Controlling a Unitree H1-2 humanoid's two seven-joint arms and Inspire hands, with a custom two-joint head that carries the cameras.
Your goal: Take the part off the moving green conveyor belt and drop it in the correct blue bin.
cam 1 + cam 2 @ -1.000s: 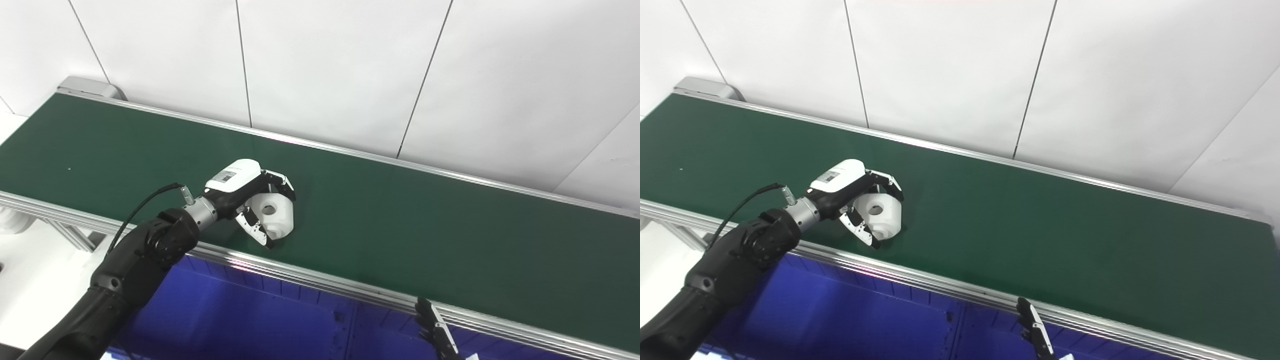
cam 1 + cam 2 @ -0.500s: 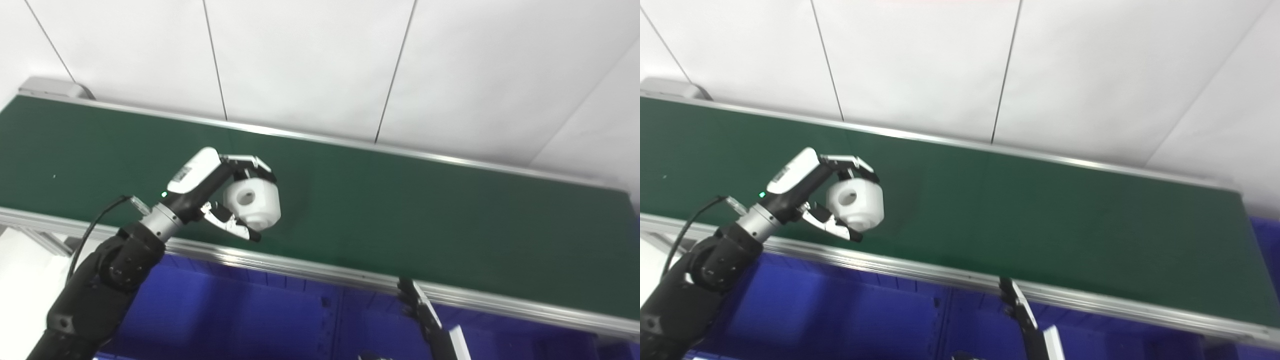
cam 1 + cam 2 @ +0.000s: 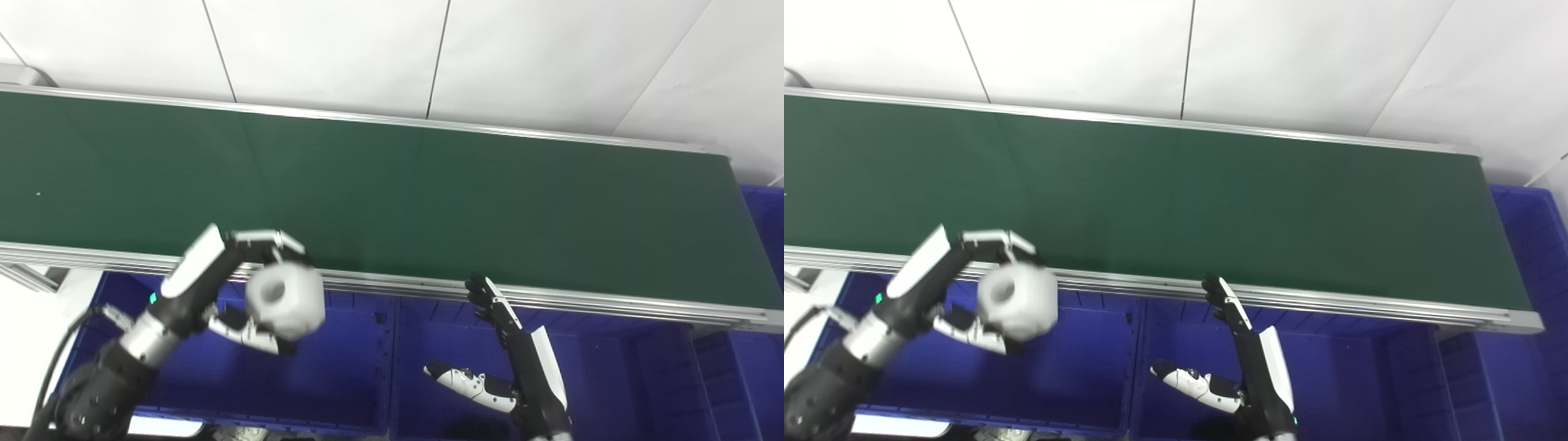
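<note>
The left hand (image 3: 223, 288) grips the white part (image 3: 285, 301) over a blue bin (image 3: 343, 392); to its right, the right hand (image 3: 514, 361) is spread, holding nothing.

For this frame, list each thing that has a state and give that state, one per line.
left hand: shut on the white part, raised over the left blue bin.
white part: held off the belt, its hole facing the camera.
right hand: open, holding nothing, over the next blue bin.
green belt: nothing on it in view.
left blue bin: nothing visible in the part shown.
</note>
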